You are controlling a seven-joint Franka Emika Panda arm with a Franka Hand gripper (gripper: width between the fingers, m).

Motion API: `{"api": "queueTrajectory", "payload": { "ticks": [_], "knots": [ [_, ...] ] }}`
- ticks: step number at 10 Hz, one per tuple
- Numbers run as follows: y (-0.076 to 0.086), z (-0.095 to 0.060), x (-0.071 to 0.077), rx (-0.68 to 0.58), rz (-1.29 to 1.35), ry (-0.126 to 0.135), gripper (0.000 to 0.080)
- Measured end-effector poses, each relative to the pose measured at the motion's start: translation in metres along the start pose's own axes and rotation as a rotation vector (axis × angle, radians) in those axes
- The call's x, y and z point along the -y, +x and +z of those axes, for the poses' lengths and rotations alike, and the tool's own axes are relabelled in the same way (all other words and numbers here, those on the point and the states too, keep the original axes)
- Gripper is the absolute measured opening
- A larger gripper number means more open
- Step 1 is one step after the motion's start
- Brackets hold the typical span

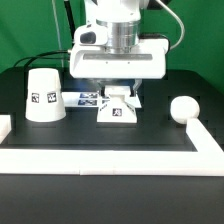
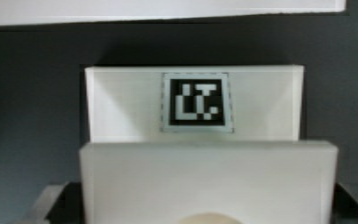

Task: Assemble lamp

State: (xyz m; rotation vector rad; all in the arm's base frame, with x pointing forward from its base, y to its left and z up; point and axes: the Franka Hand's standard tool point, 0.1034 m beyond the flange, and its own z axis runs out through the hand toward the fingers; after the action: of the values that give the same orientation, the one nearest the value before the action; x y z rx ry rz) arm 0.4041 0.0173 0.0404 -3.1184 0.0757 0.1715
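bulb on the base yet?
No, the bulb lies alone at the exterior view's right, well apart from the base.

White base, shade, bulb; black-and-white tags on base, shade; black table

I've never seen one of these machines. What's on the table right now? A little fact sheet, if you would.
base: centre, tag facing the camera
arm: above the table's middle, jaws down at the base; closed on it
shade: exterior view's left, wide end down
bulb: exterior view's right, lying alone
marker board: flat, behind the base
progress: no parts joined yet
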Motion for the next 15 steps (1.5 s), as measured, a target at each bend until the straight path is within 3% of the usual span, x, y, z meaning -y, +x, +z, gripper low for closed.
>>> {"api": "queueTrajectory", "payload": {
  "ticks": [10, 15],
  "knots": [
    [0.105, -0.013, 0.044, -0.114, -0.063, 0.016, 0.0537],
    [0.144, -0.018, 0.062, -0.161, -0.076, 0.025, 0.0537]
  ]
}}
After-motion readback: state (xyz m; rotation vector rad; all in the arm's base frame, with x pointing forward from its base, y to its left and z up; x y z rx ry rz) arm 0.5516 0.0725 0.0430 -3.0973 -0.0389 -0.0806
